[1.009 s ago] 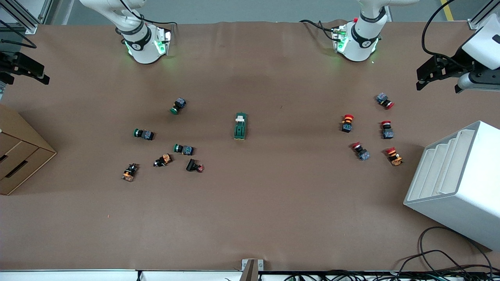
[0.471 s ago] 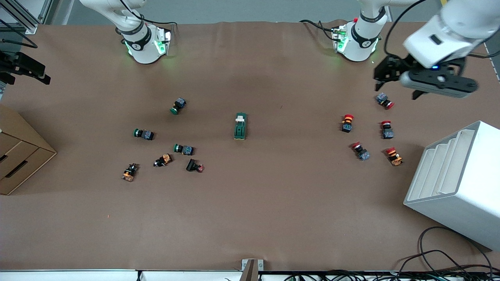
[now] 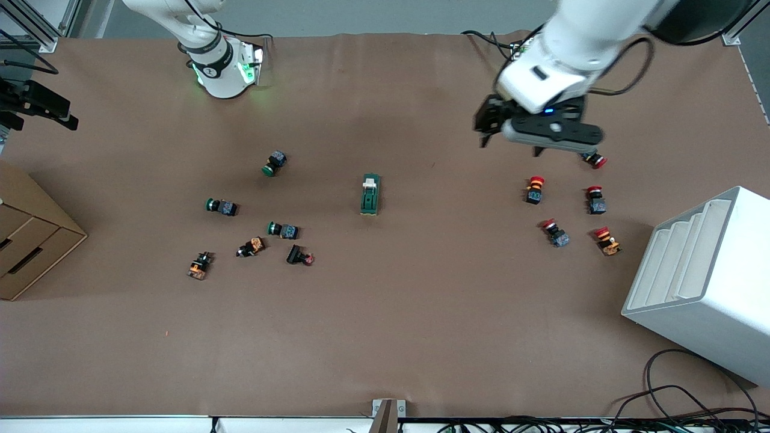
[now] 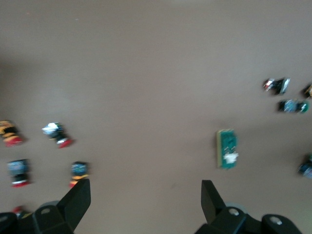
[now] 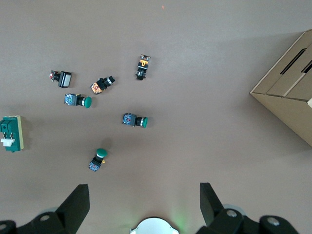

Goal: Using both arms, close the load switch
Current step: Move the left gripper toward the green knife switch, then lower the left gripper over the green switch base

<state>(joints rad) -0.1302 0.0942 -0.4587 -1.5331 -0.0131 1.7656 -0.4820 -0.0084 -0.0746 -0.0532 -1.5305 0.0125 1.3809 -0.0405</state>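
Mid-table, the small dark green rectangular load switch [image 3: 370,195] with its white lever lay untouched, well apart from both grippers.
Left gripper [image 3: 511,133], fingers spread and empty, hung over bare table near the red-capped push buttons [image 3: 535,189]; it should centre squarely over the switch before descending. The front and right wrist views showed the right gripper [image 5: 141,204] spread wide, waiting near its base.

All three cameras look down, sharing the load switch [image 3: 370,194].
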